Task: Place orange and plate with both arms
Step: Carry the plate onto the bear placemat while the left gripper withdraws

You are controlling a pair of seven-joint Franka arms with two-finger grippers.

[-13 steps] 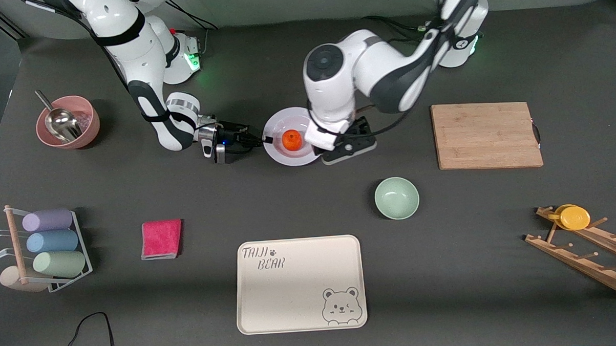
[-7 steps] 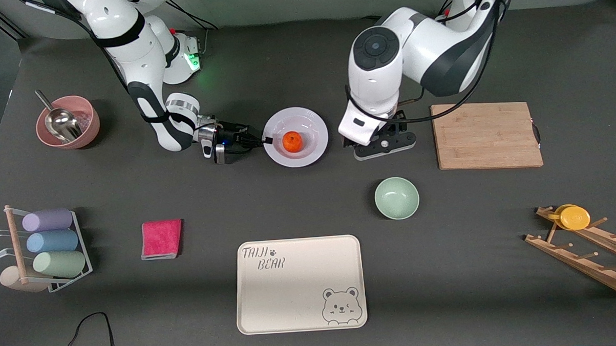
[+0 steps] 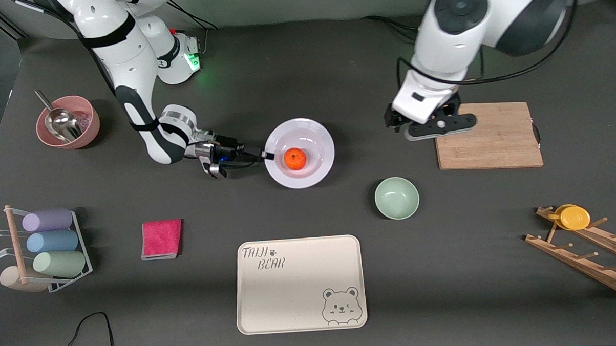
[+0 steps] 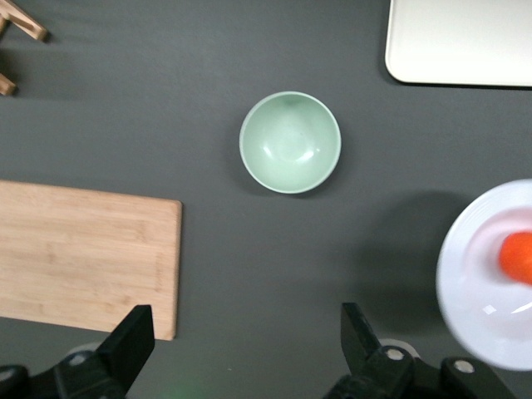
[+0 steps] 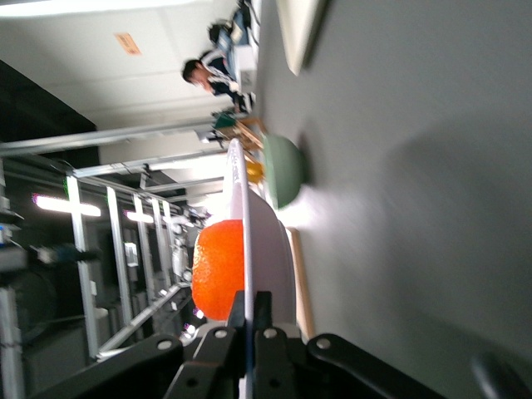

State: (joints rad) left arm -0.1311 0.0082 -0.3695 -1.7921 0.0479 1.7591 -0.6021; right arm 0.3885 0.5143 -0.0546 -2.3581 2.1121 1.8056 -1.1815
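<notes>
The white plate carries the orange at its middle. My right gripper is shut on the plate's rim at the end toward the right arm and holds it level, a little above the table. In the right wrist view the plate shows edge-on between the fingertips of my right gripper, with the orange on it. My left gripper is open and empty, up over the table at the cutting board's edge. The left wrist view shows the left gripper with jaws wide apart, and the plate with the orange.
A wooden cutting board lies toward the left arm's end. A pale green bowl and a cream bear tray lie nearer the front camera. A pink bowl with a scoop, a red cloth, a cup rack and a wooden rack with a yellow dish stand around.
My left gripper has drawn away from the plate and risen toward the cutting board. My right gripper has lifted the plate with the orange and shifted it slightly toward the front camera.
</notes>
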